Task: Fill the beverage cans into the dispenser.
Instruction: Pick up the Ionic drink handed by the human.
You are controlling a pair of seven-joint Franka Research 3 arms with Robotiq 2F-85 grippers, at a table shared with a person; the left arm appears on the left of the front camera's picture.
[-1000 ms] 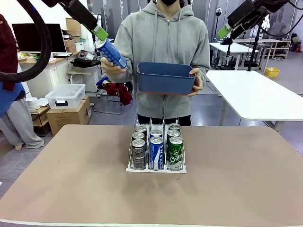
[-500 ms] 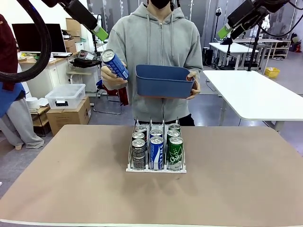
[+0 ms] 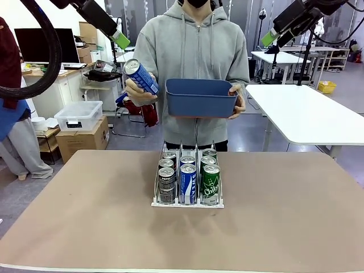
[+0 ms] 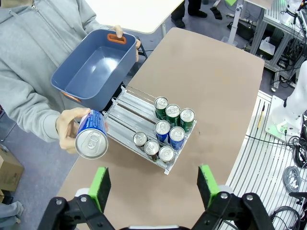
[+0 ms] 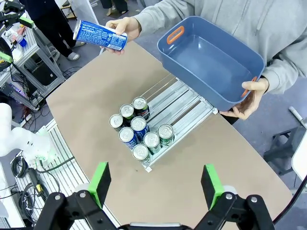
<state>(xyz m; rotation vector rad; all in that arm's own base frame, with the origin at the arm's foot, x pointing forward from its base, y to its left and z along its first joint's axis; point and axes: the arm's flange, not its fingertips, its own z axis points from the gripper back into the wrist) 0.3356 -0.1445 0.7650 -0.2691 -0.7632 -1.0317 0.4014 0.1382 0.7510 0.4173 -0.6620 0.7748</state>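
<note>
Nearly done by my read: dispenser [image 3: 187,204] mid-frame on the table [image 3: 284,216] holds eight beverage cans: three dark cans [image 3: 166,183] in its frame-left lane, two blue-and-white cans [image 3: 187,181] in the middle, three green cans [image 3: 211,181] frame-right. One more blue-and-white can [image 3: 141,76] sits in the person's hand [image 3: 136,91], upper left of centre, beside the blue bin [image 3: 200,98] they hold, which looks empty. Left to do: that can, probably middle lane. Left jaws, upper left of frame, spread wide, gripping nothing; right jaws, upper right, likewise, both well apart from the cans
</note>
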